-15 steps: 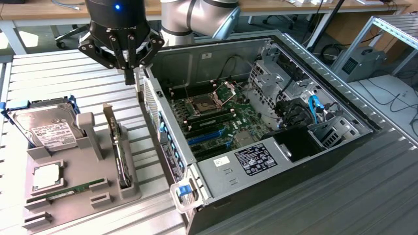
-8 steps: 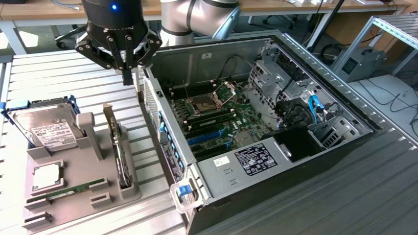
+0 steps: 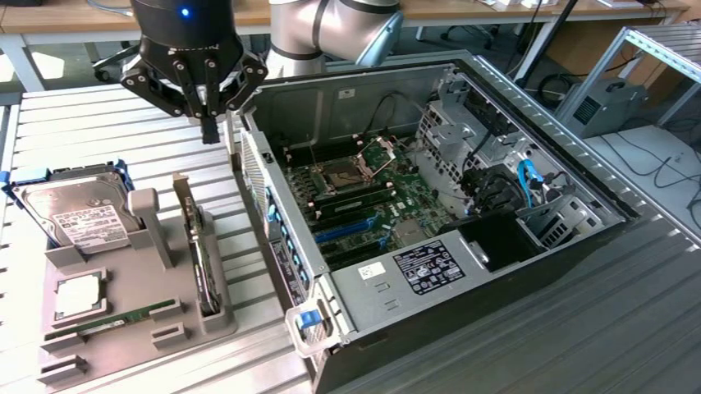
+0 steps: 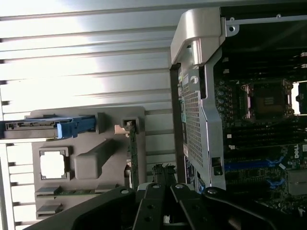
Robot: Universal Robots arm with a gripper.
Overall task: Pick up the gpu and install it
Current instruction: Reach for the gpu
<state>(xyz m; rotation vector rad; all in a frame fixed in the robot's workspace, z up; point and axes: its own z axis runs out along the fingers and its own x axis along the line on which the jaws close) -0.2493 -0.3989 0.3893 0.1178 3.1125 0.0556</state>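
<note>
Harsh glare on slatted table (image 4: 86, 62)

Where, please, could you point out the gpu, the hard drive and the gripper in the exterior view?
gpu (image 3: 200, 263), exterior view, its top edge.
hard drive (image 3: 75, 220), exterior view, its white label.
gripper (image 3: 208, 135), exterior view, between its fingertips.
</note>
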